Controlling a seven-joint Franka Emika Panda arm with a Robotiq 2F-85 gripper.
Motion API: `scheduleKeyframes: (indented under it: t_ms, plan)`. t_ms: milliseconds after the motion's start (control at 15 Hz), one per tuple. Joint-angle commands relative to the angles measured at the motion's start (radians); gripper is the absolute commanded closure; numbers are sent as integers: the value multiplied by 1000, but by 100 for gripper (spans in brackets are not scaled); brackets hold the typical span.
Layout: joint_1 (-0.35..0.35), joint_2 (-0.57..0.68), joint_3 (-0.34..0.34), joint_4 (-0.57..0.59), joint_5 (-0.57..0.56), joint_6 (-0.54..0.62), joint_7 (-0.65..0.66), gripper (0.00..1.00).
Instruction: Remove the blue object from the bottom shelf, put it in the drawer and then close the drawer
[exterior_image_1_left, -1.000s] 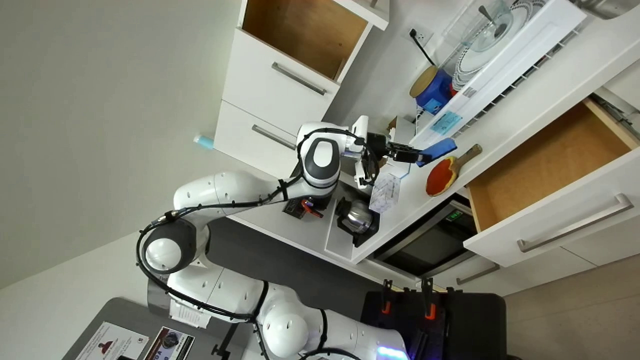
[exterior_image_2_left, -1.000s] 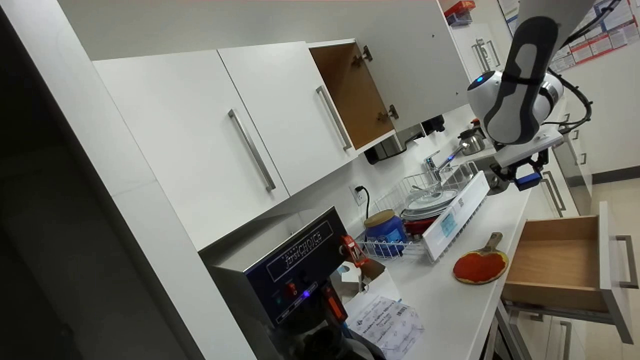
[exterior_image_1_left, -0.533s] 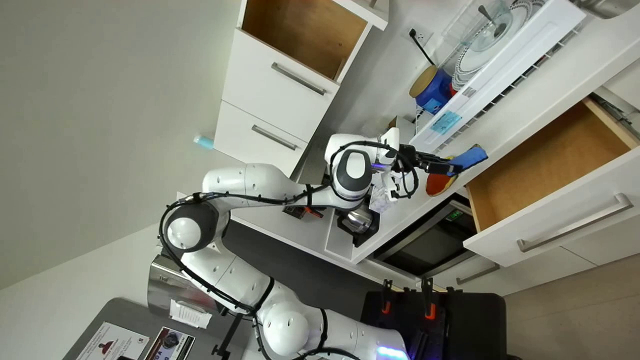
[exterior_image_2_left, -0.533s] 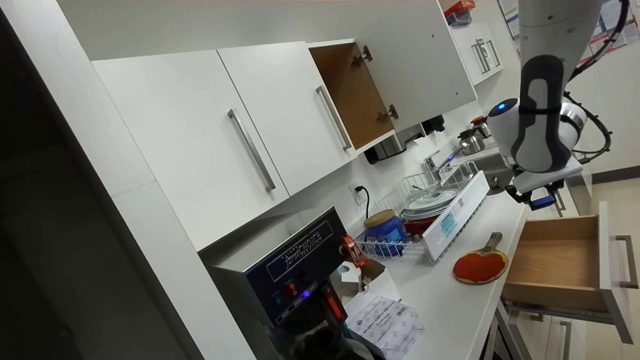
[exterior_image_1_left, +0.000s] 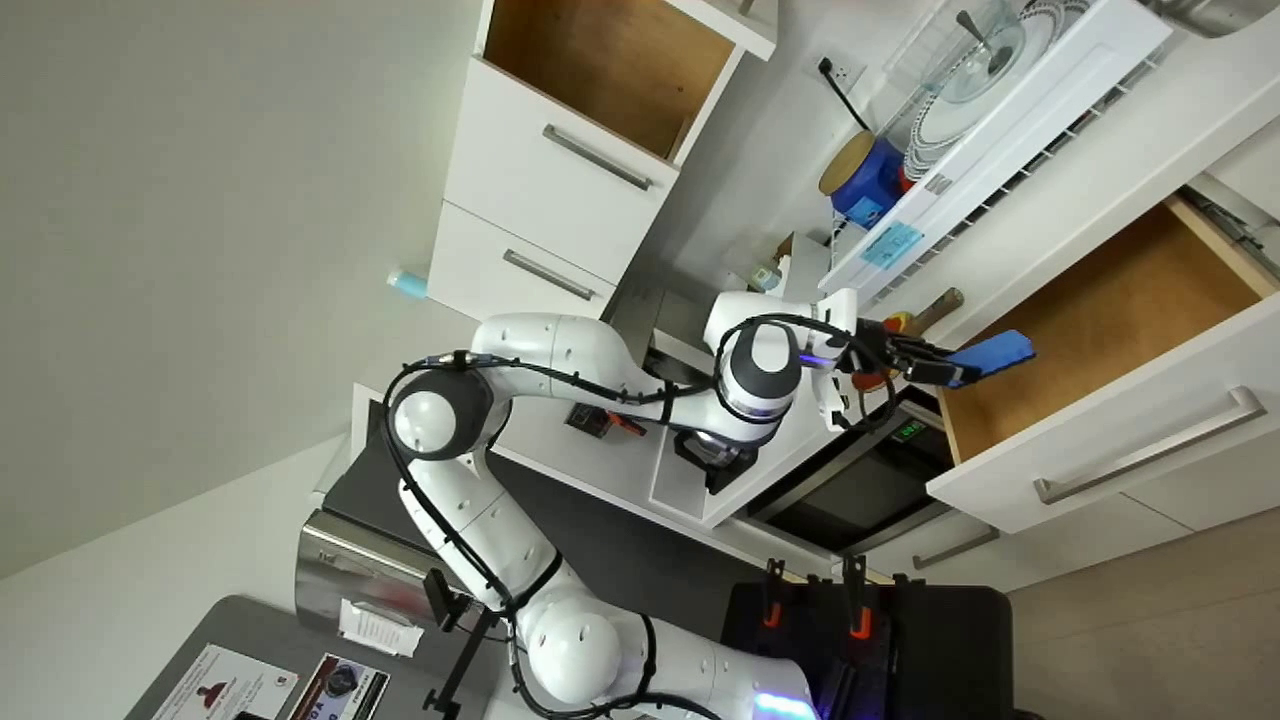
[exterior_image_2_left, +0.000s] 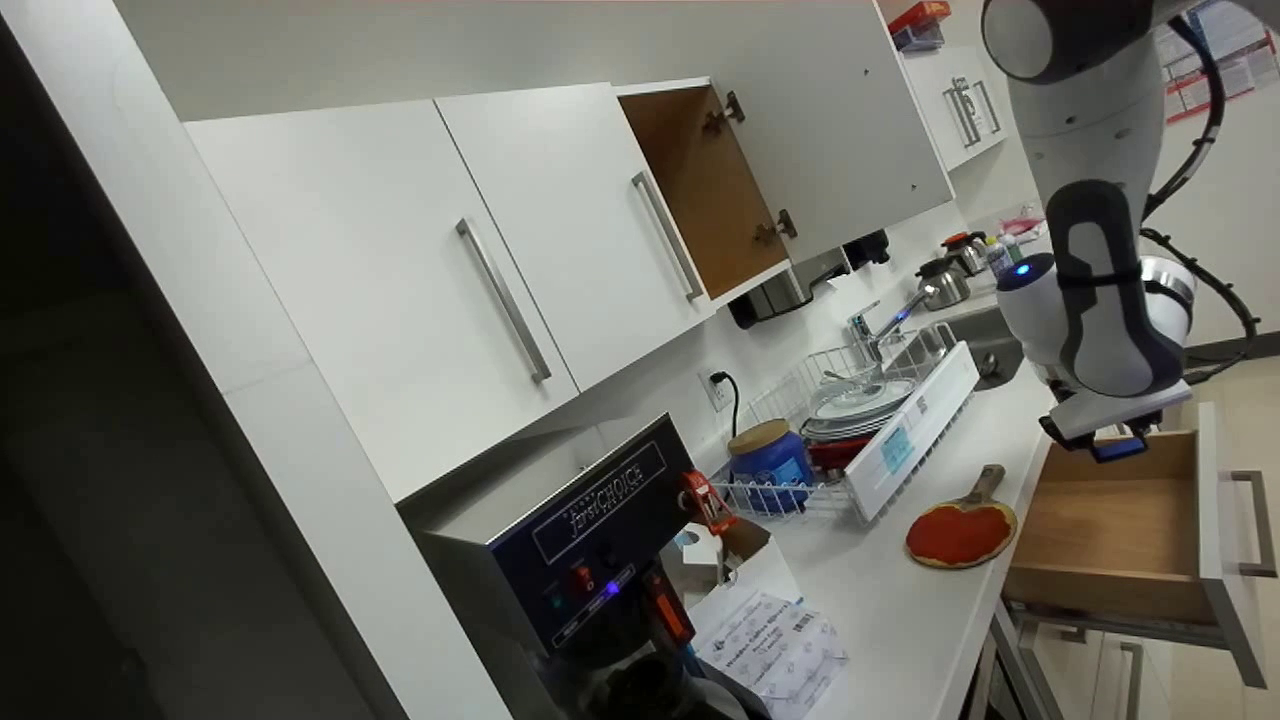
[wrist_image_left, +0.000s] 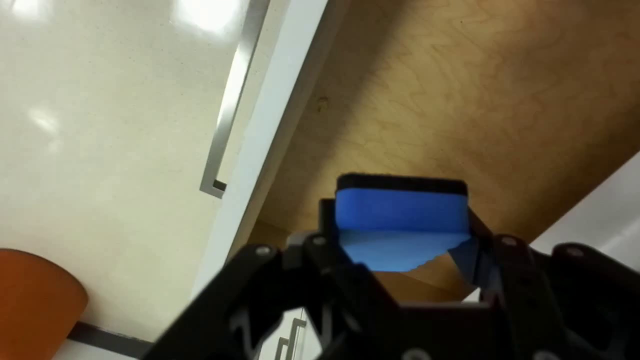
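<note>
Wrist view: tool tight on the blue object, above the open wood-floored drawer.

Brand name "firstCHOICE" on the dark-blue rectangular panel of a boxy stainless-steel machine.
In an exterior view it stands left of the white wire dish rack. Too small to read is the print on the light-blue rectangular label along the rack's side and on the white paper packet off the rack's near end. In an exterior view, green digits blur on a black-glass oven lower than the rack.
</note>
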Motion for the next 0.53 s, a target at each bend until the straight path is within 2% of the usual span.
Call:
scheduleKeyframes:
  t_ms: [0,67,133,467]
  plan:
    - [101,124,-88,80,-17,23,115,69]
    - [131,161,-110,104,-12,18,143,69]
    - [210,198,-170,110,99,28,83,69]
    - [358,369,-251,182,367,24,38,69]
